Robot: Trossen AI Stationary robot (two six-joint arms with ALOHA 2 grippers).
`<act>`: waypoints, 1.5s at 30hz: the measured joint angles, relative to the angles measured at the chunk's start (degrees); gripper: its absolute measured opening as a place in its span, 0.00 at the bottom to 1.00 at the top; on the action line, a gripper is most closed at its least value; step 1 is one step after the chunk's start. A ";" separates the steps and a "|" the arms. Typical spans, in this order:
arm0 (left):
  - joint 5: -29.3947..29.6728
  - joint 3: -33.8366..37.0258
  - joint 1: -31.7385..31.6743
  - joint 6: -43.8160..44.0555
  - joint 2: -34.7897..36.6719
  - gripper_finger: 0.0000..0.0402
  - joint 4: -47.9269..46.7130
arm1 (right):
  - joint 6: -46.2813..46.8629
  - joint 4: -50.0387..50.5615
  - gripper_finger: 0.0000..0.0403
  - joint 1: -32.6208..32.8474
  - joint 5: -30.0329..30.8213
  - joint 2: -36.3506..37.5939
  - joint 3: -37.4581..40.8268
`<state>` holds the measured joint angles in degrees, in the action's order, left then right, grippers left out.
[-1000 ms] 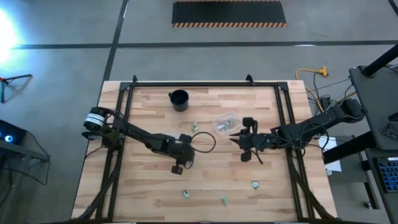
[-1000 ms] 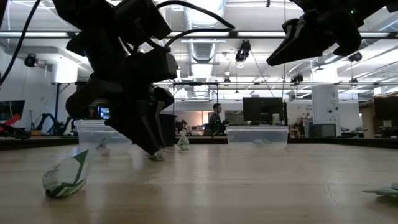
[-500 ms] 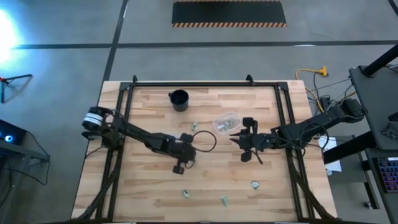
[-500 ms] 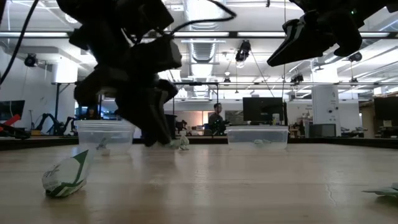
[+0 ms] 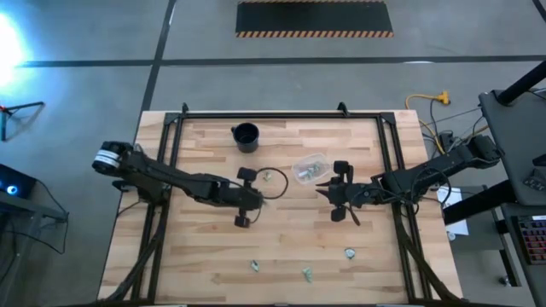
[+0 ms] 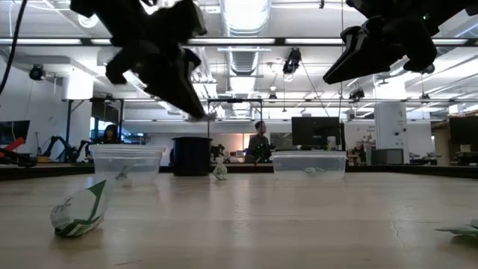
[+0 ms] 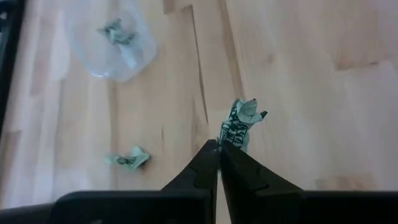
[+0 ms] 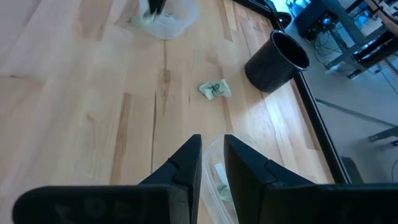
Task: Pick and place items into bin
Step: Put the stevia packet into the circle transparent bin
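On the pale wooden bench (image 5: 213, 256), in an open workshop, the left tool (image 7: 219, 149) pinches 1 green-and-silver item (image 7: 239, 124) above the planks, while the right tool (image 8: 212, 155) hovers, fingers slightly parted, over a clear cup (image 5: 309, 167).

Bright overhead ceiling lights; glare at the high view's left edge; backlit arms blurred
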<state>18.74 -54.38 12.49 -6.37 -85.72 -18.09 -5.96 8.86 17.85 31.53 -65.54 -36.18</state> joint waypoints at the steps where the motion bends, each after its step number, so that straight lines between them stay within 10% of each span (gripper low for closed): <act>1: 0.10 0.08 0.01 0.01 0.82 0.00 0.01 | 0.00 0.00 0.15 0.00 -0.02 0.00 0.00; 23: 8.39 3.92 1.16 17.49 5.10 0.00 -23.10 | 0.00 -0.11 0.14 0.00 0.11 0.00 0.00; 45: 8.15 5.14 1.40 18.12 5.16 0.02 -22.99 | 0.38 -0.46 0.14 0.00 0.09 -0.02 0.00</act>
<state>26.89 -49.23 13.89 11.75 -80.55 -41.08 -5.58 8.40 17.85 31.62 -65.56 -36.18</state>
